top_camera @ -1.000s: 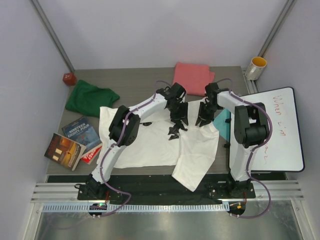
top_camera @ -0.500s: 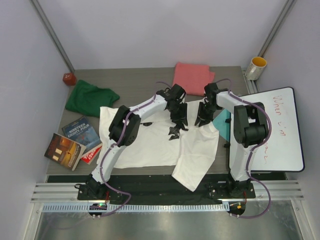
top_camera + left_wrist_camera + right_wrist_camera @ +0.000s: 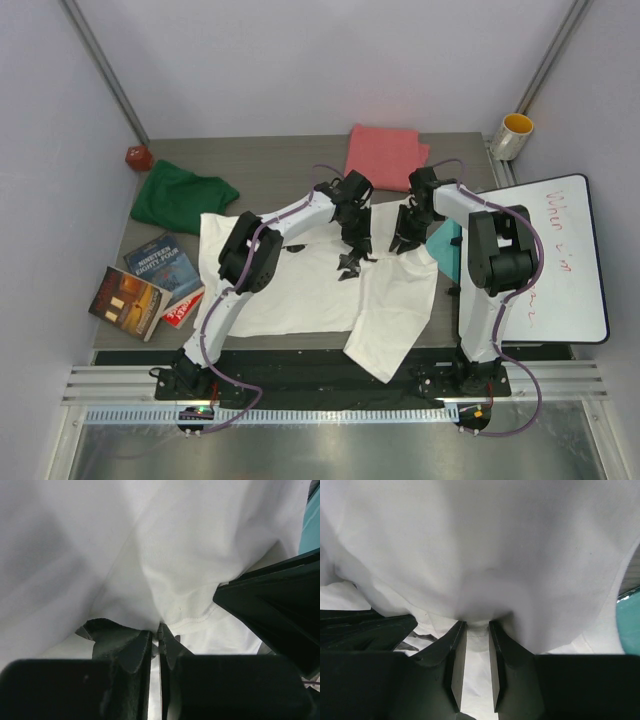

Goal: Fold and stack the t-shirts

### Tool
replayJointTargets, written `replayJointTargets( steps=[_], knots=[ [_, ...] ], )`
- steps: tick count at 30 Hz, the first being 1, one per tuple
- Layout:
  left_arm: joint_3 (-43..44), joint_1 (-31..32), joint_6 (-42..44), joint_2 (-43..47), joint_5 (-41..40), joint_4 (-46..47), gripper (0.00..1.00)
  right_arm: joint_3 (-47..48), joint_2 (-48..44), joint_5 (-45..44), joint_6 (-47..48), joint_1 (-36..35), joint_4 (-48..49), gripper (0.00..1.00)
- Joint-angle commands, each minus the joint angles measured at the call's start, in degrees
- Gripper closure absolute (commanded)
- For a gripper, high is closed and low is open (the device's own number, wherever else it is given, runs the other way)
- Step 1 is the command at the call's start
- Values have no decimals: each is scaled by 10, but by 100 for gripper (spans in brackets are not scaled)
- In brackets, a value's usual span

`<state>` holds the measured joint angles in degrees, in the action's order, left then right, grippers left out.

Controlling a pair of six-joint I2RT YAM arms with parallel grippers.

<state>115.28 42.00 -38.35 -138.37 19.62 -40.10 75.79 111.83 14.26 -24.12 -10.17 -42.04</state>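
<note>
White t-shirt (image 3: 300, 290) pinched at its far edge
The left gripper (image 3: 156, 629) is clamped on it, the right gripper still part open over it; its bulk is spread toward the bases.

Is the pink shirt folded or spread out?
Folded: the coral-pink cloth t-shirt lies as a small compact rectangle, not spread out.

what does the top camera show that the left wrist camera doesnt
Only the top camera: the green shirt, the pink shirt, the books, the mug and the whiteboard.
Only the left wrist camera: a close look at the left pincer closed on a raised fold of cloth, with a stitched seam just beside its tips.
Both: the white shirt and a corner of the teal sheet.
</note>
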Motion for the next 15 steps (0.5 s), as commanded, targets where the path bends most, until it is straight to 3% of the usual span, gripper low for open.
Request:
replayJointTargets(
  steps=[1,2,15],
  knots=[
    [-6,1,26,38,-22,-22,94,-5,-13,-18,0,-5,-3,70],
    [-8,0,27,46,-23,-25,100,-2,-12,-17,-2,-5,-4,70],
    [-59,-10,29,97,0,-28,100,30,-44,0,-45,-5,8,70]
  ],
)
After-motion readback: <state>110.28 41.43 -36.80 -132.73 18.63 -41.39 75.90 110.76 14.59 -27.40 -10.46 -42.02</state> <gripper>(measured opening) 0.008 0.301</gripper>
